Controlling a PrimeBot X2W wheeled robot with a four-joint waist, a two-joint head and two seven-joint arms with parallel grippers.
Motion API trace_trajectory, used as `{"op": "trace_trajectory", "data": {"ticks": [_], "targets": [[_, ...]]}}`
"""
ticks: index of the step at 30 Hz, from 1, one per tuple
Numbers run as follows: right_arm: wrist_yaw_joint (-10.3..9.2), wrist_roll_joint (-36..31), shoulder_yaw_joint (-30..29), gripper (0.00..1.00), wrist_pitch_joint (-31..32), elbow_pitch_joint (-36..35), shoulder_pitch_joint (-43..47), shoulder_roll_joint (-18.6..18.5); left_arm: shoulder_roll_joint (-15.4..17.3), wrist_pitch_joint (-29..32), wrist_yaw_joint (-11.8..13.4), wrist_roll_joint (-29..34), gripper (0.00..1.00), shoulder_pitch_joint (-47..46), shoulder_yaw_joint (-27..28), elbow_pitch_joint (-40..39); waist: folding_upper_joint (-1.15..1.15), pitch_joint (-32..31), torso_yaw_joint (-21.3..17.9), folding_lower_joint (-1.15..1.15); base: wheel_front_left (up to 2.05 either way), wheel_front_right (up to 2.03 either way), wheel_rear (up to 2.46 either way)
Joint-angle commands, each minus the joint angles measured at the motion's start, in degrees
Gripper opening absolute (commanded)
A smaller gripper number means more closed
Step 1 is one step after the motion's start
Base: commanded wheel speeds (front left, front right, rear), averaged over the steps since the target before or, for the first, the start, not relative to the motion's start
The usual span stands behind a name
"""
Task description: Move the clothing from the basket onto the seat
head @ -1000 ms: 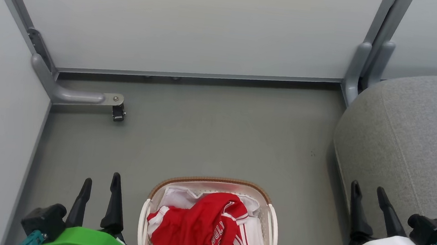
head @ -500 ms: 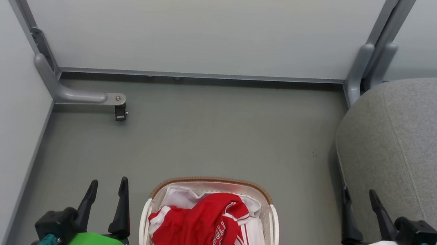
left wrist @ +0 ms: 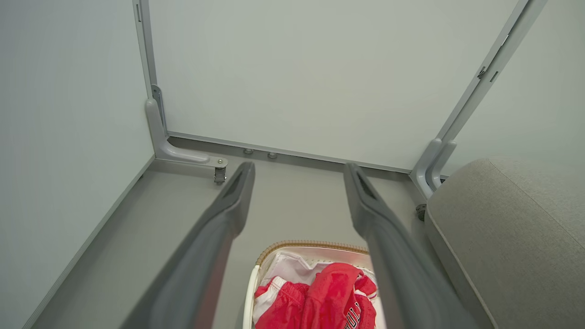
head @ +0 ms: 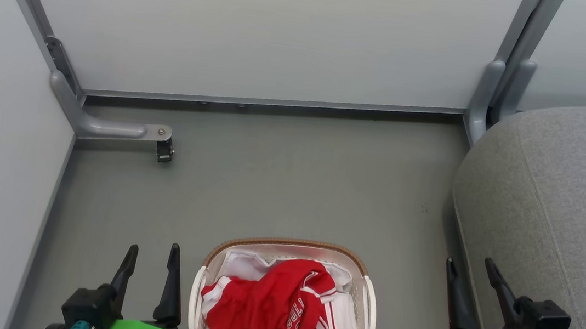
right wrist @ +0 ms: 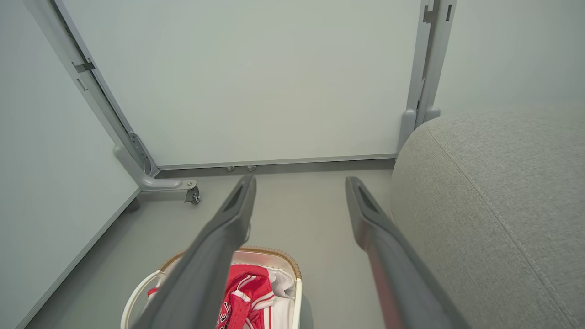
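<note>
Between left end effector (head: 153,249) and right end effector (head: 470,263), both spread wide and empty, clothing (head: 260,310) lies heaped in basket (head: 290,241) on floor (head: 296,187); seat (head: 571,191) just beside right one.

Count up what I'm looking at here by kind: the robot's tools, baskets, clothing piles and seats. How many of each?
Tools: 2 (left tool, right tool, both open)
Basket: 1
Red clothing pile: 1
Grey seat: 1
Total: 5
</note>
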Motion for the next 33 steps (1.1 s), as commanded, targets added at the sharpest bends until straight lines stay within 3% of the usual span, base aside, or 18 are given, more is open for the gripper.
{"op": "trace_trajectory", "data": {"ticks": [1,33], "targets": [[0.00,-1.12,0.19,1.00,-0.56,0.20,0.56,-0.36,0.37,-0.60,0.32,1.20,1.00,1.00,-0.24,-0.03,0.00,0.01,0.06,0.00,0.00,0.00,0.00],[-0.01,-0.58,0.26,1.00,-0.53,-0.23,1.20,-0.35,0.37,-0.38,0.22,1.33,1.00,1.42,-0.85,0.70,0.00,0.51,-0.07,0.00,0.00,0.00,0.00]]}}
